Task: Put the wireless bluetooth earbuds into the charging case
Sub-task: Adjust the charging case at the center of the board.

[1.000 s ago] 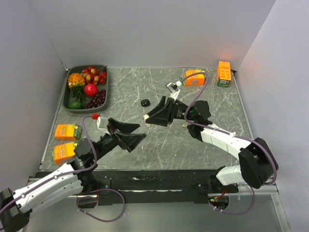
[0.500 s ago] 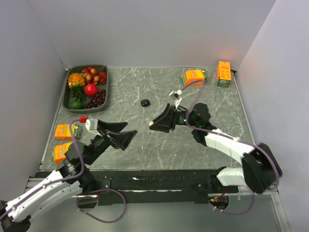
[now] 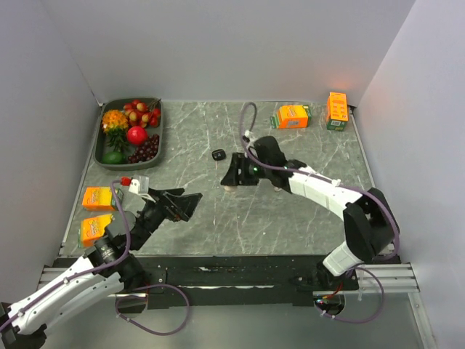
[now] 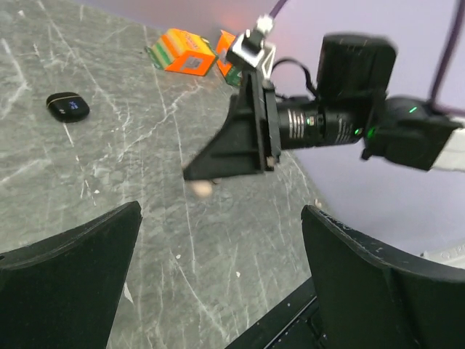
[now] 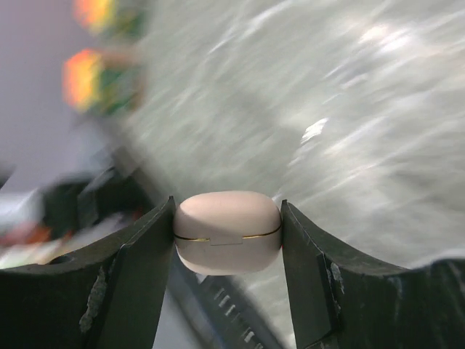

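Operator: Both grippers have shifted in the last second. My left gripper has drawn back toward the near-left corner. My right gripper has turned, its wrist swinging further back while the tips stay at almost the same spot.

Desk: Run it left to right for me.

Operator: Far left, the fruit tray sits at the back of the table, with two orange cartons along the left edge in front of it. My left gripper hangs just right of those cartons, fingers spread wide with nothing between them.

Desk: And the cases?

Operator: A small black case lies alone near the middle. Just beside it, to the right and nearer me, my right gripper pinches the pale charging case by its two ends, lid shut. It is above the table, not touching it.

Desk: Further right?

Operator: Two orange boxes at the back right, one lying flat and one standing in the corner.
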